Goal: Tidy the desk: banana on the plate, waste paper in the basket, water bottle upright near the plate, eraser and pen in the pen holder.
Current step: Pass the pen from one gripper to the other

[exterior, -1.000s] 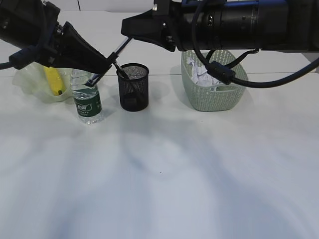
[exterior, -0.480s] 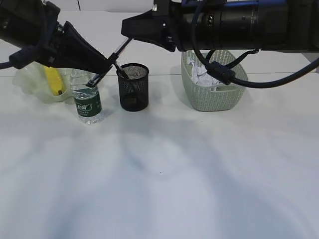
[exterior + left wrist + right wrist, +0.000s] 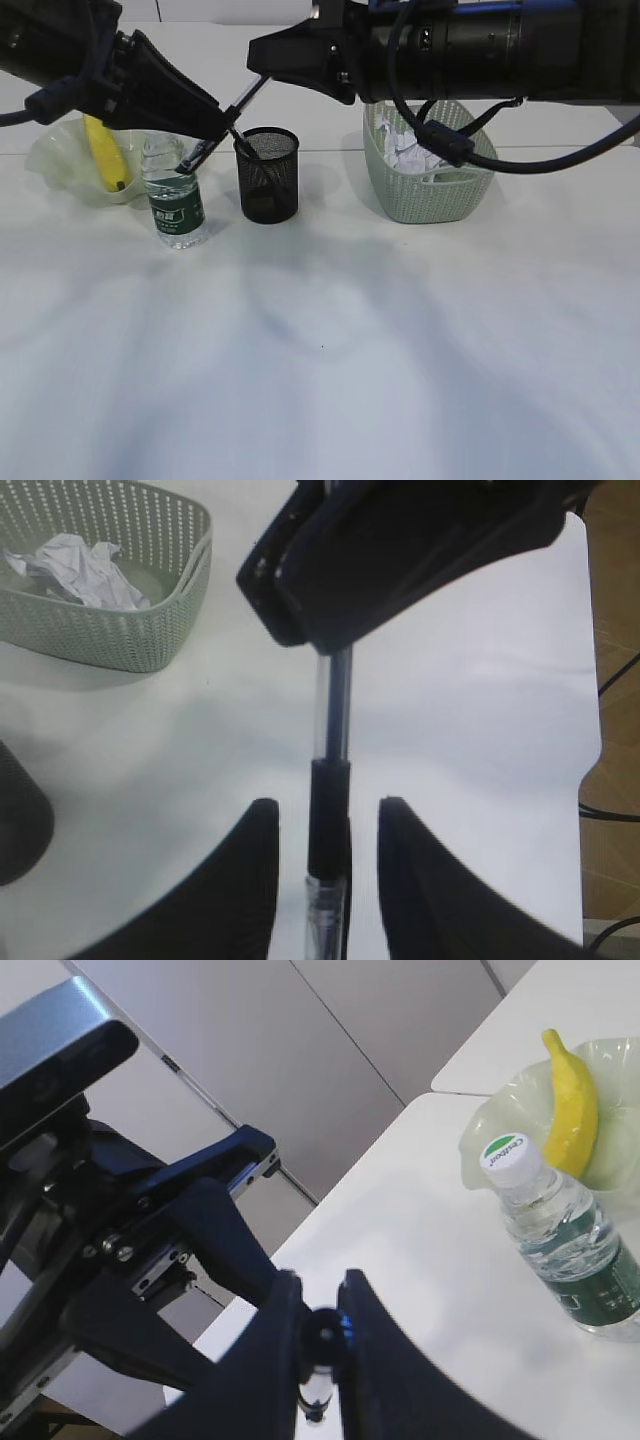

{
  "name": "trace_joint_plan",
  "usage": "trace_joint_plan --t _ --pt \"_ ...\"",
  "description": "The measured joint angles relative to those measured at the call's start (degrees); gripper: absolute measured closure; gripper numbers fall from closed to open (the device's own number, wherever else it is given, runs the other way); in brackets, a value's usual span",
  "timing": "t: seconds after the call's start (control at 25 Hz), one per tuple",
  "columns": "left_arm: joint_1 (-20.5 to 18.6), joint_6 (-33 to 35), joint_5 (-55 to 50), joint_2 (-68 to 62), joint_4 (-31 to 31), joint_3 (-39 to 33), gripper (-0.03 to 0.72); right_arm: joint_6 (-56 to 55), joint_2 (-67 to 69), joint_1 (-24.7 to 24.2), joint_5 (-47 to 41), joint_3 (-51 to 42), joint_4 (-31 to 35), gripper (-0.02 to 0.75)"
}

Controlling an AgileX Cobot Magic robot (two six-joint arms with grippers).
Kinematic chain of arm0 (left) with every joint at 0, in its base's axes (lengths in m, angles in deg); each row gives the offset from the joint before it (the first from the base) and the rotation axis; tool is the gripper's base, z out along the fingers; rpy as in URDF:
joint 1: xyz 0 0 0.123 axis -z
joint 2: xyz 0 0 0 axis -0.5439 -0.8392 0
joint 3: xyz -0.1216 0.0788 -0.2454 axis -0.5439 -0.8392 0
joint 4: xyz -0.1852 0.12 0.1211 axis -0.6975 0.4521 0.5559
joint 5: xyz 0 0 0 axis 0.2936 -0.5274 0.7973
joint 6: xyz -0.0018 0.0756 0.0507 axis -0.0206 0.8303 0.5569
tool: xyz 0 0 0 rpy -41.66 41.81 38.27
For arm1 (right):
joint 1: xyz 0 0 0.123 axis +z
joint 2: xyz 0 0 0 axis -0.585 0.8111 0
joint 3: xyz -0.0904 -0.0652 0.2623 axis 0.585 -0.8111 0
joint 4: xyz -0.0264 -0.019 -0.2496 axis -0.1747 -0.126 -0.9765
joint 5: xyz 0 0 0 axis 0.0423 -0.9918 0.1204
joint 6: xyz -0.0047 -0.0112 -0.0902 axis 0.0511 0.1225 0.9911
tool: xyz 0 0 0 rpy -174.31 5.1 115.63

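**Pen mid-handover above the pen holder: the pen's slant decides the drop**

The pen (image 3: pixel 222 127) hangs in the air, its long axis running from upper right down to lower left. The right gripper (image 3: pixel 262 80) pinches the upper end, jaws pressed together on the barrel; the right wrist view shows the barrel end-on between them. The left gripper (image 3: pixel 205 148) sits at the lower end. In the left wrist view its fingers (image 3: pixel 245 880) stand spread to either side of the pen with a visible gap, so it is not gripping.

The pen holder (image 3: pixel 267 174) stands on the desk (image 3: pixel 330 350), just right of and below the pen's lower tip. That tip lies left of the cup mouth, closer to the water bottle (image 3: pixel 174 195), which is upright just beside the plate (image 3: pixel 60 160). The right arm is the only one holding, and its grip point is already roughly over the cup's left rim.

Judgement: the pen needs to swing nearer vertical, or shift right, before release, otherwise the tip lands outside the rim.

Elsewhere, the banana (image 3: pixel 102 150) is on the plate and the waste paper (image 3: pixel 410 152) is in the basket (image 3: pixel 425 195). The eraser cannot be made out.
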Motion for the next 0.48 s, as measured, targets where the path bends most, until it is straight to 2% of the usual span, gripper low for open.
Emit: trace_joint_plan --t 0.12,0.4,0.48 --pt "0.0 0.0 0.2 0.0 -0.1 0.0 0.44 -1.1 -0.8 -0.5 -0.1 0.0 -2.8 0.689" --pt "0.0 0.0 0.5 0.5 -1.2 0.0 0.43 -7.6 -6.9 -3.4 -0.7 0.0 -14.5 0.689" --pt "0.0 -2.2 0.5 0.6 -1.4 0.0 0.428 -9.5 -8.5 -4.6 -2.2 0.0 -17.2 0.689"
